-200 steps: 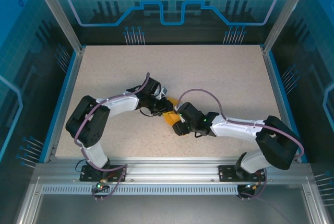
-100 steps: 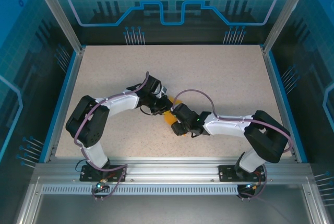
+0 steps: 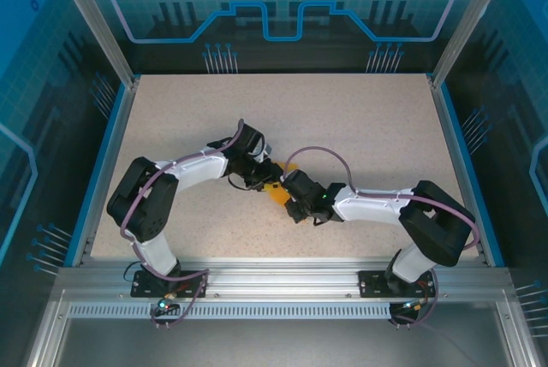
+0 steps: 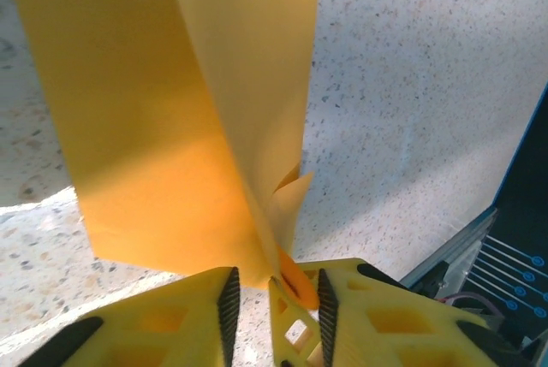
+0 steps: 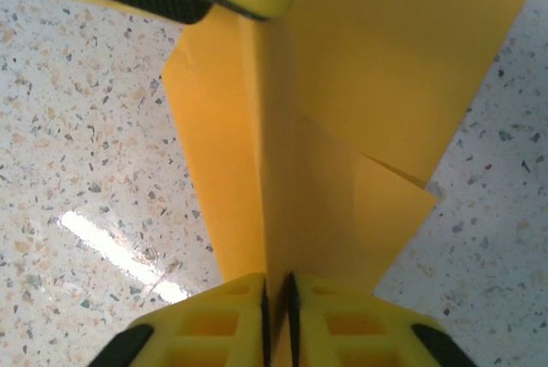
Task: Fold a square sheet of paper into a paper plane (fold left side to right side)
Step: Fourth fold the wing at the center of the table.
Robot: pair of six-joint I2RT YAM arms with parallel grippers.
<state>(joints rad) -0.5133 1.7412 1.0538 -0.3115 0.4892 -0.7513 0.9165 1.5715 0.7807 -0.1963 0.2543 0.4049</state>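
Middle of the table (image 3: 360, 119): the orange paper (image 3: 276, 192) sits where the two arms reach inward and meet, partly lifted off the speckled surface.
Paper shape: folded along a raised centre crease, with wide flaps spread out. A long crease runs up the centre of the right wrist view, with flaps on either side and a loose corner at the right of that frame.
Right gripper (image 5: 276, 288): its jaws are pressed together on the crease at the bottom of its frame. This pinches the layers, so the fold is kept sharp and the paper cannot slide.
Left gripper (image 4: 265, 288): its fingers are narrowly apart at the bottom of its frame, with a slit of table showing between them. The paper's end reaches into that gap and leans on one finger rather than being squeezed.
Why held so: one end looks anchored while the other is loose enough to be gripped afresh, probably so a flap can be turned across.
Step in hand: likely a later fold, since the sheet is far from a flat square.
Risk: thin paper may buckle or spring open if the pinch slips.
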